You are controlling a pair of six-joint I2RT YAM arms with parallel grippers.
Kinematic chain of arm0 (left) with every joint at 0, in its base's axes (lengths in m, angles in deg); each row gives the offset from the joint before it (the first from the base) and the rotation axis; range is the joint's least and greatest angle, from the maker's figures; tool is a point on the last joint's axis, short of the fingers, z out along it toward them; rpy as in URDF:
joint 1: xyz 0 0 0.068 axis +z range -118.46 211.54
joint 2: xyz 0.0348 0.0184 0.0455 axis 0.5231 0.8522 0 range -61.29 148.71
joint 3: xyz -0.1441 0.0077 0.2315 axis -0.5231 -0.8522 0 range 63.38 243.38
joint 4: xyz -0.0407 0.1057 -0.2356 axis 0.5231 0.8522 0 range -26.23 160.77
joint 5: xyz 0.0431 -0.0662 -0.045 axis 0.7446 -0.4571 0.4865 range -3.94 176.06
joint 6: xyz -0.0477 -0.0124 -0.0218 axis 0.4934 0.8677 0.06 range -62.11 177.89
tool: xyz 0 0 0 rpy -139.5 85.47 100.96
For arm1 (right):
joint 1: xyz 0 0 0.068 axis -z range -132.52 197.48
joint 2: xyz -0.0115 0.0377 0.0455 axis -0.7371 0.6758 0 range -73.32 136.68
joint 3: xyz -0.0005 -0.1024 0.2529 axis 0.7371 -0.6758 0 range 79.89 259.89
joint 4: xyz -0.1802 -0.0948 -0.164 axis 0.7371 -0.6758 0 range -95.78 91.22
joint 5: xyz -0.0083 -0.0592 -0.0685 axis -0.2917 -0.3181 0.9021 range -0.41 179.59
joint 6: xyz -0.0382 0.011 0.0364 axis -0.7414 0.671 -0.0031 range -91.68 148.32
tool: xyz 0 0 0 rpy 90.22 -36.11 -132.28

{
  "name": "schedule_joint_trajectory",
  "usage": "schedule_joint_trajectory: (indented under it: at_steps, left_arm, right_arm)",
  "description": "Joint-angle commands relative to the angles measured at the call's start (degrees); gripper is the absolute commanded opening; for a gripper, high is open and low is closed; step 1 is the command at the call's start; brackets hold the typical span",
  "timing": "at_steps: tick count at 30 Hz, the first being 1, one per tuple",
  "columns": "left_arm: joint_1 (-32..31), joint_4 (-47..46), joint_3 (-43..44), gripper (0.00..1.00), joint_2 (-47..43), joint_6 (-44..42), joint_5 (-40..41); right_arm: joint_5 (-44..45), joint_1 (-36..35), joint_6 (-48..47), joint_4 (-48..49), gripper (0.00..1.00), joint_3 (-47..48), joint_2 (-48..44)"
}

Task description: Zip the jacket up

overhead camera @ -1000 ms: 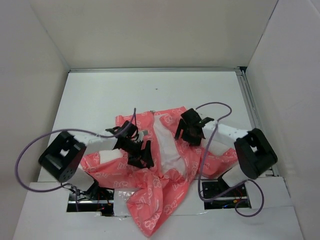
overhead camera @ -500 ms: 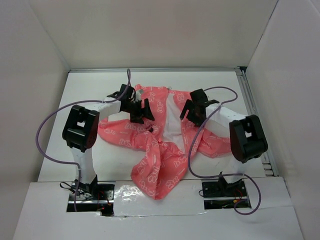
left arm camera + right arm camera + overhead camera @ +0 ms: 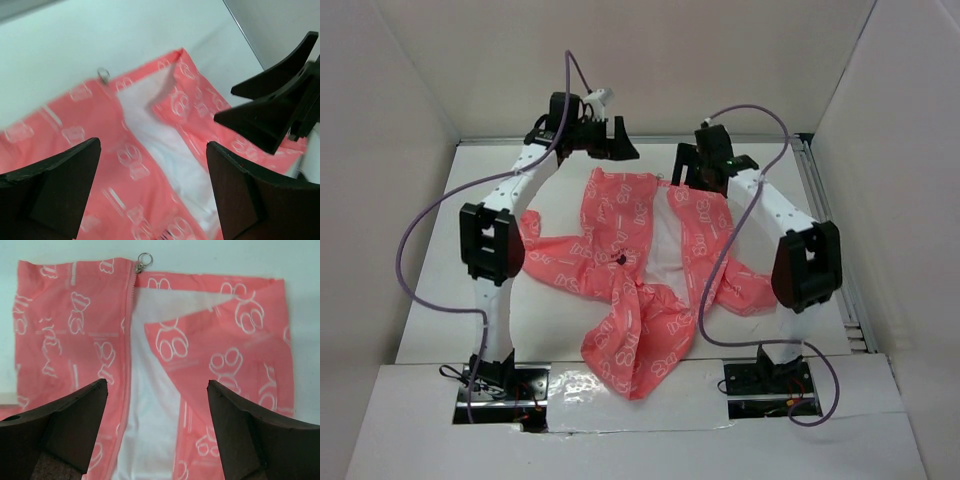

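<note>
The small coral-pink jacket of thin fabric with a white outline print point(image 3: 630, 260) lies in the middle of the white bench point(image 3: 560, 330). Its far end is spread flat and its near end is twisted into a bunched tail that reaches the bench's near edge. It is unzipped: the two fronts lie apart at the far end, with the pale lining point(image 3: 150, 405) showing between them and the right front folded back on itself.

The left gripper point(image 3: 620, 148) hovers over the far left corner of the jacket, its jaws spread wide and empty. The right gripper point(image 3: 692, 172) hangs just beside it over the far edge, also wide open with nothing in it.

The cloth looks light, limp and likely to slide, so it should wrinkle and drag rather than hold its shape. A small metal ring pull point(image 3: 144, 259) sits at the far edge, at the head of the pink zip track point(image 3: 129, 330) along the left front. That ring seems the place to pinch, while the other gripper pins the fabric beside it to keep the track taut.
</note>
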Motion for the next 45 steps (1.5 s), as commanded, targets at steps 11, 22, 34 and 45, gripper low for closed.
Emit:
schedule_joint_trajectory:
  at_steps: [11,22,34,45]
  left_arm:
    - [0.17,-8.64,23.96,0.99,27.1,-5.32,-5.53]
    - [-4.31,-16.64,26.52,0.99,34.24,-7.87,4.05]
    - [-8.61,-12.96,27.57,0.8,36.09,-13.39,19.93]
    - [-10.29,-9.88,25.03,0.25,32.06,-14.55,23.39]
  right_arm:
    - [-4.22,1.29,-14.76,-12.99,0.81,25.05,23.87]
    - [-11.77,4.98,-13.09,-10.53,0.21,24.09,26.43]
    - [-22.06,7.62,-11.07,-3.59,0.0,13.55,19.85]
    - [-22.59,7.71,-9.14,-2.0,0.0,9.86,17.03]
